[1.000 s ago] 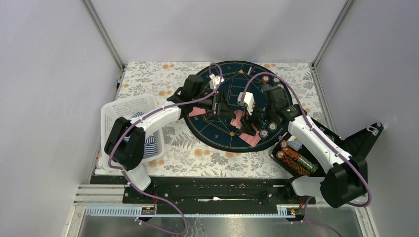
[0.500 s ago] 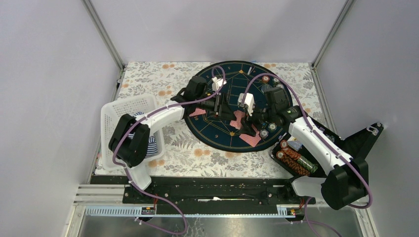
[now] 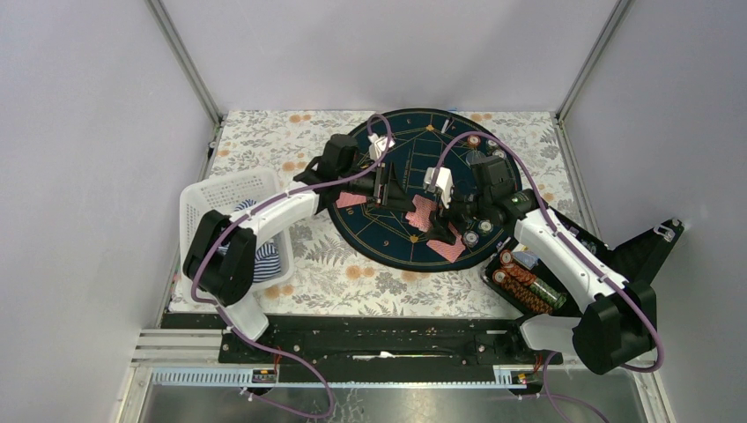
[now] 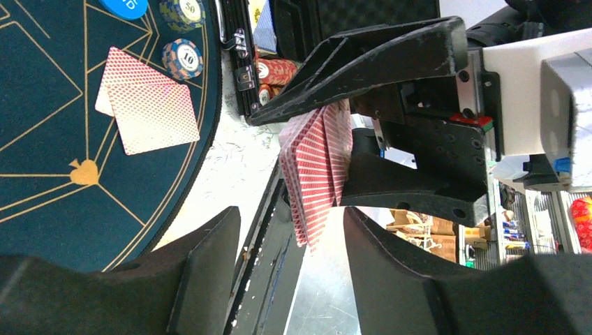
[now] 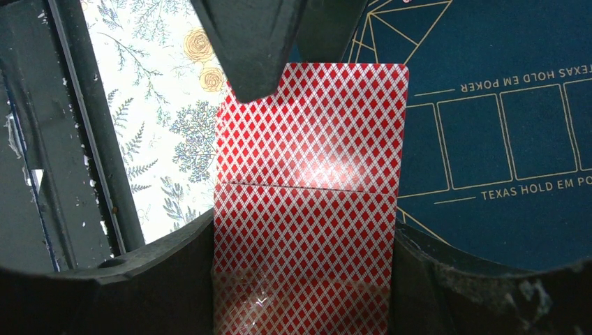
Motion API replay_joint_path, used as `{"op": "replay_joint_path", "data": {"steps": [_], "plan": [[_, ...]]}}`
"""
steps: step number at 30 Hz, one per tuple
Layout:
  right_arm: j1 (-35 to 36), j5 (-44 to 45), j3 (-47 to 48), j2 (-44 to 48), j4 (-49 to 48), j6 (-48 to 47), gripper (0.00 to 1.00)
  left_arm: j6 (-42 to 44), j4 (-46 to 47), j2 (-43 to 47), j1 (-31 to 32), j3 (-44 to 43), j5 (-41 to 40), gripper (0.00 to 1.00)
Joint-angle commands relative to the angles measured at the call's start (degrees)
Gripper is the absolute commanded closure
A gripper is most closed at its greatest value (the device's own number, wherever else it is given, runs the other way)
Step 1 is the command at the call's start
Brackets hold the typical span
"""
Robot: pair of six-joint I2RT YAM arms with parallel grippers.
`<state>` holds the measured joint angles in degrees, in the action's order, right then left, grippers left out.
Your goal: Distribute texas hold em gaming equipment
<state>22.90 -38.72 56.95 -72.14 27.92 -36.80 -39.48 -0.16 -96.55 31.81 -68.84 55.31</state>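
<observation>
My right gripper (image 5: pixel 304 279) is shut on a deck of red-backed playing cards (image 5: pixel 307 181), held above the dark blue mat (image 5: pixel 489 70). The top view has that deck (image 3: pixel 425 211) in the right gripper (image 3: pixel 433 220) over the mat's middle. My left gripper (image 4: pixel 286 234) stands open, facing the deck (image 4: pixel 317 167); the fanned card edges reach between its fingertips. One left finger (image 5: pixel 258 42) rests over the deck's far end. Two cards (image 4: pixel 146 105) lie face down on the mat beside chip stacks (image 4: pixel 183 57) and a blue disc (image 4: pixel 124 5).
A white basket (image 3: pixel 220 198) holding striped cloth (image 3: pixel 262 262) stands at the left. An open black case (image 3: pixel 528 278) with rolls of chips sits at the right front. More cards (image 3: pixel 447 249) and chips (image 3: pixel 471 236) lie on the mat (image 3: pixel 388 233).
The left gripper edged right toward the deck, then back left a little, its jaws narrowing. The right gripper and deck stayed put.
</observation>
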Motion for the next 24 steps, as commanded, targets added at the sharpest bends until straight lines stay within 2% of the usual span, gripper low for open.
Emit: {"op": "replay_joint_path", "data": {"steps": [1, 5, 9, 19, 24], "plan": [[0.7, -3.0, 0.8, 0.9, -2.5, -1.2, 1.0, -0.1, 2.8, 1.6, 1.4, -1.4, 1.1, 0.39], [0.7, -3.8, 1.1, 0.8, -2.8, -1.3, 1.0, 0.4, 0.4, -0.5, 1.9, -3.4, -0.4, 0.44], [0.7, -4.2, 1.0, 1.3, -2.9, -1.4, 1.0, 2.8, -3.5, -0.4, 1.6, -3.6, -2.1, 0.53], [0.8, -4.8, 1.2, 1.5, -3.0, -0.8, 1.0, 3.4, -3.0, 3.6, -1.2, 0.2, -3.0, 0.82], [0.7, -4.8, 1.3, 1.1, -3.1, -0.8, 1.0, 1.4, 1.0, 5.7, -2.3, 3.0, -2.2, 0.97]]}}
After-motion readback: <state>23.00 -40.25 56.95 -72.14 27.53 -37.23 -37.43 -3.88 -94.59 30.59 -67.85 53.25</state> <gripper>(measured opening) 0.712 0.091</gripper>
